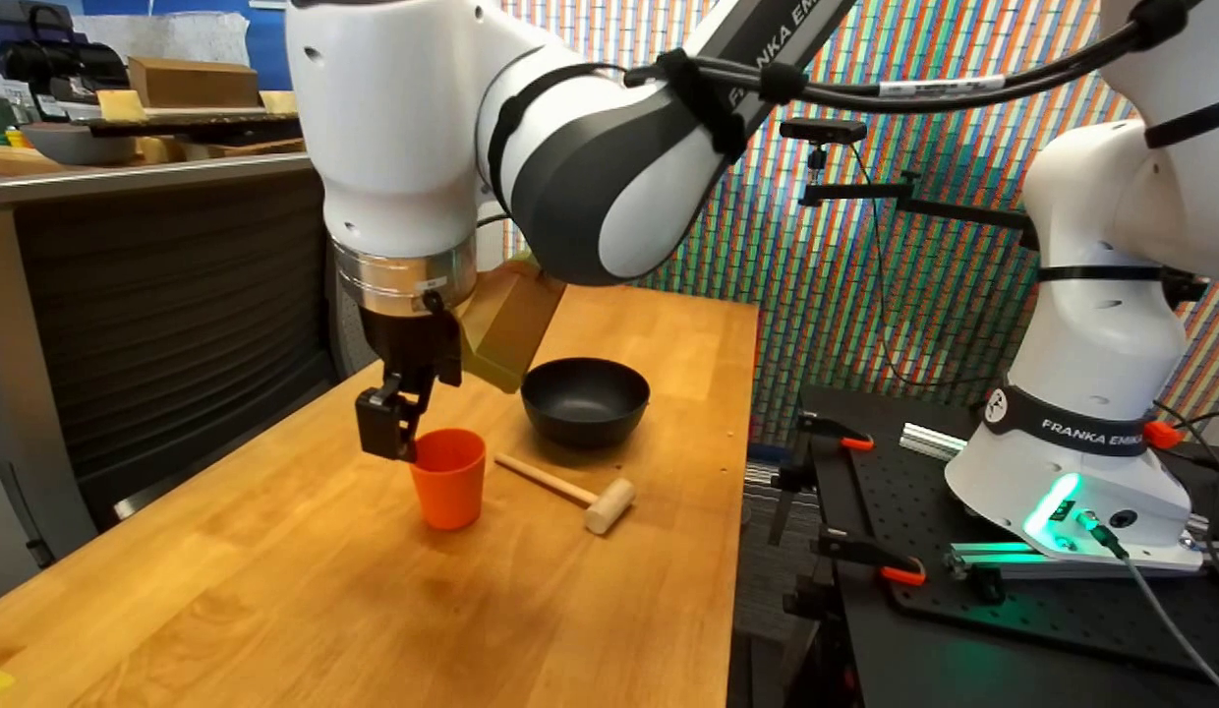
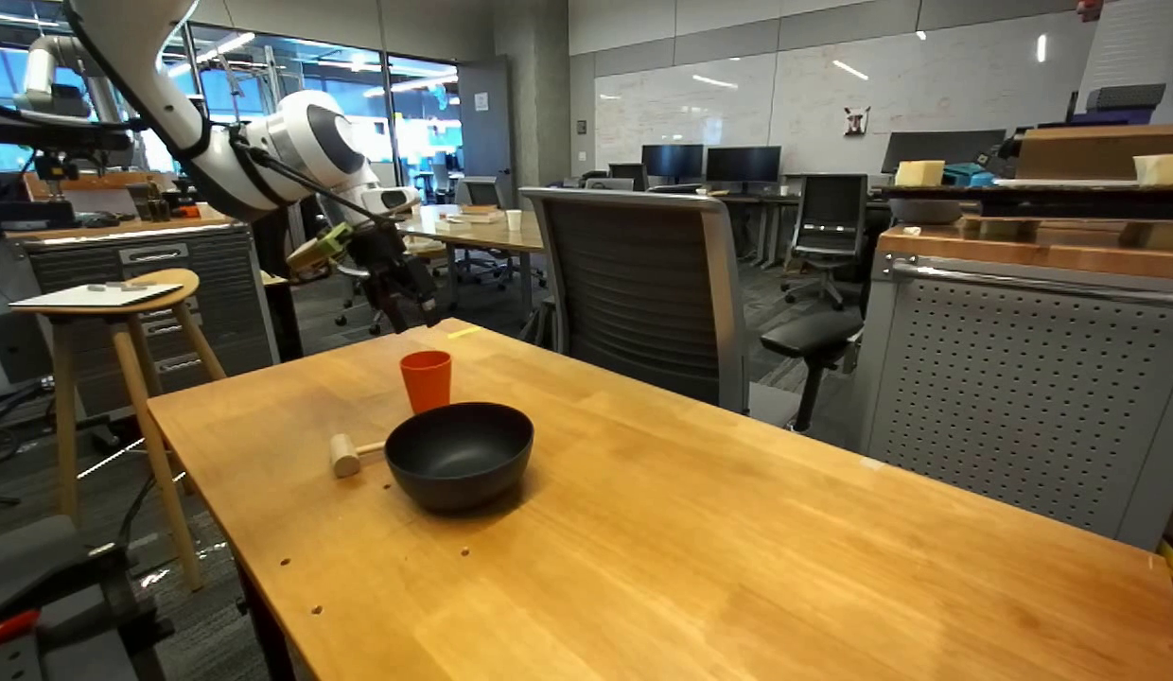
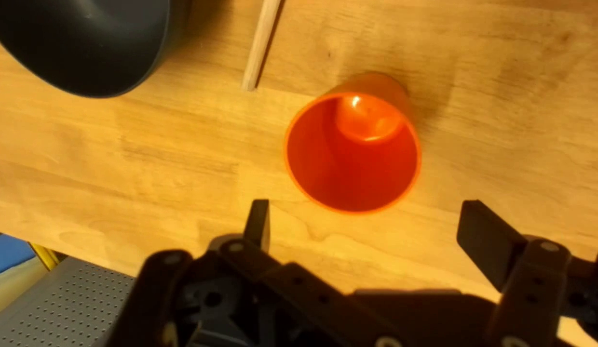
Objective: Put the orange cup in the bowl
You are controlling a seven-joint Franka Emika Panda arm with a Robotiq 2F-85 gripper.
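Observation:
The orange cup (image 1: 449, 487) stands upright on the wooden table; it also shows in an exterior view (image 2: 426, 383) and in the wrist view (image 3: 354, 159). The black bowl (image 1: 585, 405) stands near it with nothing seen inside; it also shows in an exterior view (image 2: 459, 459) and partly in the wrist view (image 3: 87, 48). My gripper (image 1: 388, 433) is open and empty, above the table beside the cup. In the wrist view the open fingers (image 3: 365, 212) are apart from the cup, which lies ahead of the gap between them. The gripper also shows in an exterior view (image 2: 411, 307).
A pale wooden mallet (image 1: 609, 505) lies on the table (image 1: 531, 629) beside the cup and bowl. Its handle end shows near the cup in the wrist view (image 3: 258, 53). A chair (image 2: 643, 293) stands along the table's edge.

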